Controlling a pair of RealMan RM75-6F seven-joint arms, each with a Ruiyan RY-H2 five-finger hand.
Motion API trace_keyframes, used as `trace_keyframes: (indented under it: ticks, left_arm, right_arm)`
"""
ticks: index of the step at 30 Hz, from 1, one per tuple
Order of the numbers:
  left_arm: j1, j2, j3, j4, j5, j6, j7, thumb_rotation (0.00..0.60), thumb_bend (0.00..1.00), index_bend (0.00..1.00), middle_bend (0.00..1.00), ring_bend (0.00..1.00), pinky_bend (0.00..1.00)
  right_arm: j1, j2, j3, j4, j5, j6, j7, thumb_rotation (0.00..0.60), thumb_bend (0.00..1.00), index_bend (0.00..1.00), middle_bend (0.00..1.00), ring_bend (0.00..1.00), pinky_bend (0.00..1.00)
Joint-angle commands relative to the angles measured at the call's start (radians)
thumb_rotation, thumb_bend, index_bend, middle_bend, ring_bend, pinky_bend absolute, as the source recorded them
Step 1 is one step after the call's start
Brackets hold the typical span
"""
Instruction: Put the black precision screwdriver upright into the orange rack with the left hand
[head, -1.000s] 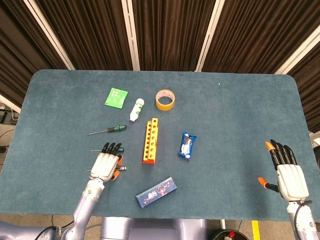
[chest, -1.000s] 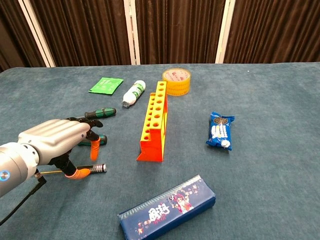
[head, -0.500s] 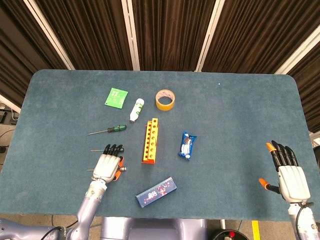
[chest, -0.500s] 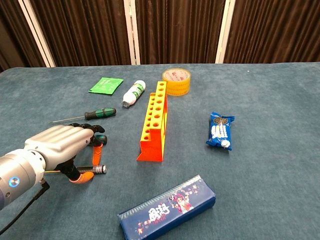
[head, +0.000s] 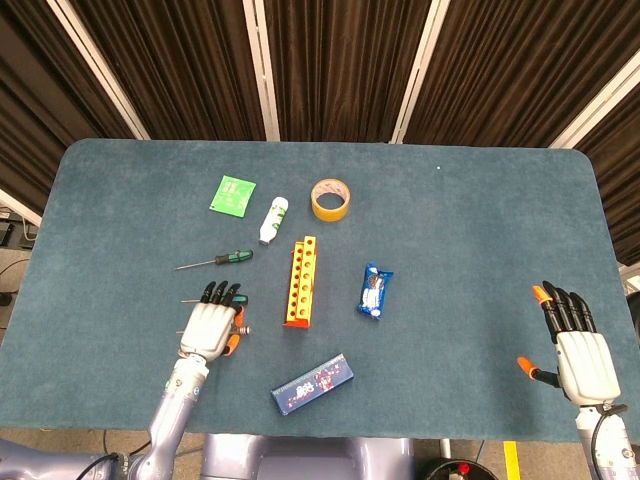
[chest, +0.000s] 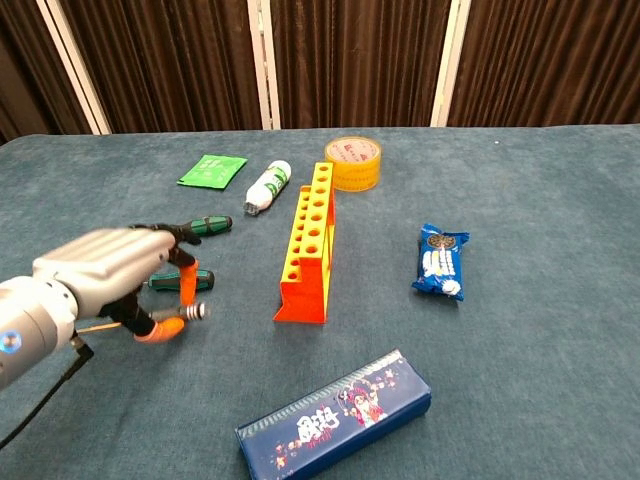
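My left hand (head: 211, 327) (chest: 100, 275) hovers low over the table, left of the orange rack (head: 301, 282) (chest: 310, 245). It pinches the black precision screwdriver (chest: 188, 314) between thumb and a finger. The tool lies roughly level, its silver cap pointing right toward the rack and its thin shaft sticking out to the left under the palm. The rack stands upright with its row of holes empty. My right hand (head: 577, 350) is held open above the table's near right corner, seen only in the head view.
Two green-handled screwdrivers lie close by: one (chest: 186, 278) just beyond my left fingers, another (head: 231, 258) (chest: 205, 225) farther back. Behind are a green packet (chest: 212, 169), white bottle (chest: 267, 187) and tape roll (chest: 353, 162). A blue snack pack (chest: 441, 261) and blue box (chest: 335, 409) lie right of and before the rack.
My left hand has closed on the black precision screwdriver and risen a little, carrying the tool off the cloth. The right hand has stayed put.
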Motion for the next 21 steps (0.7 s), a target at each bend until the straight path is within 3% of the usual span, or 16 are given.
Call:
trace_keyframes:
  ticks: [1, 9, 11, 21]
  left_arm:
    - [0.001, 0.028, -0.037, -0.035, 0.024, 0.017, -0.043, 0.6, 0.5, 0.62, 0.06, 0.0, 0.0]
    - [0.0, 0.109, -0.111, -0.124, 0.053, 0.029, -0.127, 0.6, 0.5, 0.63, 0.07, 0.0, 0.0]
    - [-0.003, 0.137, -0.186, -0.178, 0.085, 0.043, -0.224, 0.6, 0.5, 0.63, 0.08, 0.0, 0.0]
    - [-0.024, 0.183, -0.359, -0.343, 0.055, -0.031, -0.575, 0.6, 0.5, 0.64, 0.11, 0.0, 0.02]
  right_arm:
    - [0.0, -0.001, 0.001, 0.001, 0.001, 0.001, 0.001, 0.6, 0.08, 0.0, 0.0, 0.0, 0.0]
    - [0.001, 0.0, -0.001, 0.003, -0.008, 0.003, -0.004, 0.6, 0.08, 0.0, 0.0, 0.0, 0.0]
    - [0.0, -0.002, -0.001, 0.004, -0.007, 0.003, -0.004, 0.6, 0.08, 0.0, 0.0, 0.0, 0.0]
    - [0.004, -0.001, -0.002, 0.005, -0.003, -0.007, 0.004, 0.6, 0.08, 0.0, 0.0, 0.0, 0.0]
